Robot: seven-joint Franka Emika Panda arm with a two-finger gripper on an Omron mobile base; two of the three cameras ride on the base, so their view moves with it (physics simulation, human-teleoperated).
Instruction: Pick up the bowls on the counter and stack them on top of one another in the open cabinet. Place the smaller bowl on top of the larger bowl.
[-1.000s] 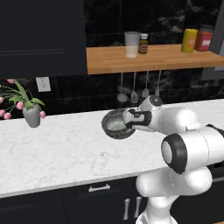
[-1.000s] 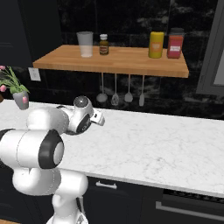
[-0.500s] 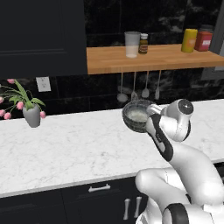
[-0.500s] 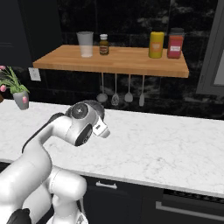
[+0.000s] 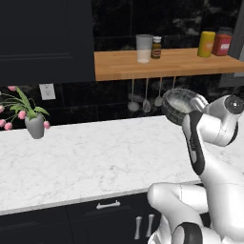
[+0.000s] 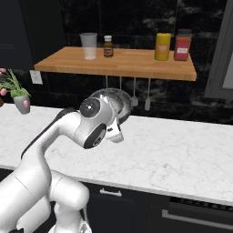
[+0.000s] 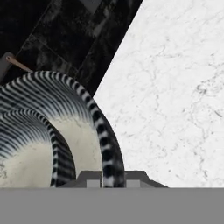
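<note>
A black marble wall (image 5: pixel 119 19) rises ahead of me at twelve o'clock, with a white outlet (image 5: pixel 47 91) at nine and ladles (image 5: pixel 145 97) hanging in a row. A closed black upper cabinet (image 5: pixel 43 38) sits at ten o'clock. Below, black fronts carry silver handles (image 5: pixel 108 205).

Arm is raised and folded back, elbow bent, wrist turned toward the black wall, hand held well above the counter (image 5: pixel 95 157) and below the open cabinet (image 5: pixel 167 64). Gripper (image 7: pixel 112 177) is clamped across the rim of the bowl (image 5: pixel 179 104), which is carried tilted.
</note>
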